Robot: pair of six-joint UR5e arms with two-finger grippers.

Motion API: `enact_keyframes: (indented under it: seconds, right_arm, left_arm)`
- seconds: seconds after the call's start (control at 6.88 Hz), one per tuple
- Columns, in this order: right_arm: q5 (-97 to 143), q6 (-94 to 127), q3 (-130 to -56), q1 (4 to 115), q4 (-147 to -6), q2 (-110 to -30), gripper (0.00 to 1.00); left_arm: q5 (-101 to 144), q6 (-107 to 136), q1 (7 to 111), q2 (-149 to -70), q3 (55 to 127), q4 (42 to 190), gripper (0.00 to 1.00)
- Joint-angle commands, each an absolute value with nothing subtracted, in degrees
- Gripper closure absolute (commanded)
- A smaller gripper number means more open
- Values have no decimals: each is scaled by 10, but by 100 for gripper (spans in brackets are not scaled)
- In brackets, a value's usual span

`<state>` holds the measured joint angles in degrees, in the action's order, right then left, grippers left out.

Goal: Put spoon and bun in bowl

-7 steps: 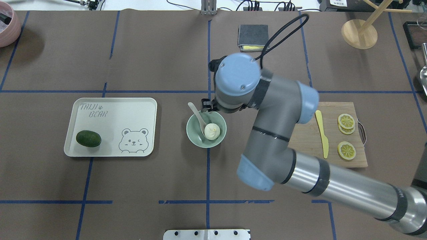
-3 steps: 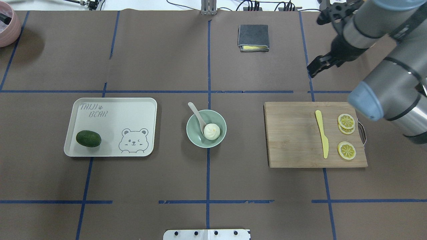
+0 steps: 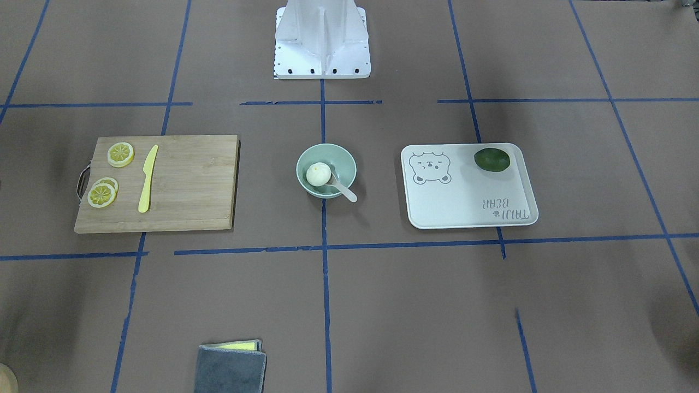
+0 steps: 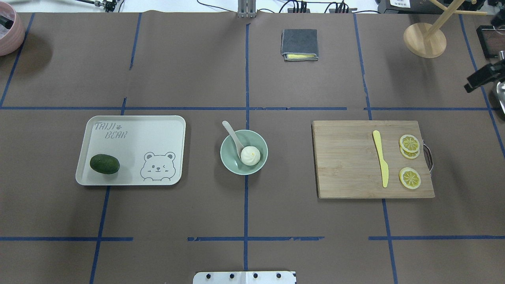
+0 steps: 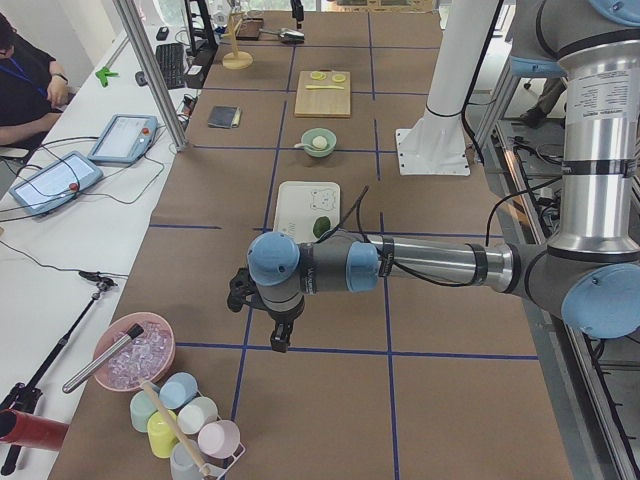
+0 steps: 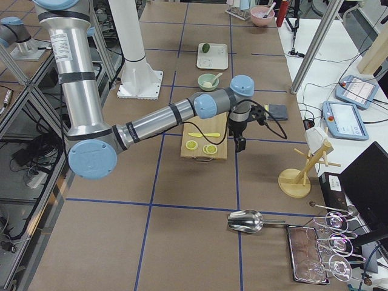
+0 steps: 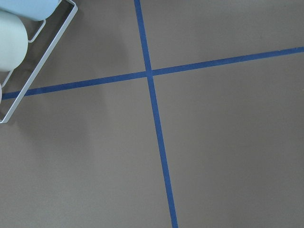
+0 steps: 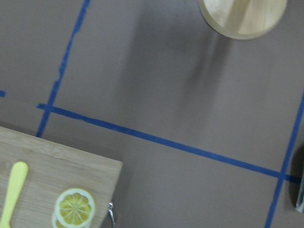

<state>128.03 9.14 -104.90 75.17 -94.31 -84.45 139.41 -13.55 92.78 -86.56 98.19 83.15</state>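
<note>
Bright, diffuse overhead light evenly covers the brown worktop (image 4: 189, 71). Soft, short shadows edge the bowl (image 4: 256, 139) and tray (image 4: 158, 134); the right wrist view is slightly blurred.

Brown table (image 4: 177, 213): tray (image 4: 158, 138), bowl (image 4: 226, 159), cutting board (image 4: 343, 157), folded cloth (image 4: 299, 41), wooden stand (image 4: 424, 40).

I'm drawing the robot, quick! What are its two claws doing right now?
Left gripper: empty, above the table; whether it is open or moving cannot be told.
Right gripper: open and empty, above the table; whether it is moving cannot be told.

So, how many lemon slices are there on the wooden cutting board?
3. On the cutting board, beside the yellow knife: one slice alone nearer the robot, and two overlapping farther away, top slice partly covering the lower slice. Another could hide beneath.
</note>
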Motion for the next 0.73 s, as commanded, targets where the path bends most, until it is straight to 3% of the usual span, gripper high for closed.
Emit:
enact_keyframes:
  seconds: [0.0,0.58]
  right_arm:
    - [1292,85,-1053,835,-942,-942,0]
    - [1338,85,-1057,864,-942,-979,0]
  left_arm:
    - [1394,-135,927,-866,983,831,0]
    - [1349,-137,927,-869,985,833,0]
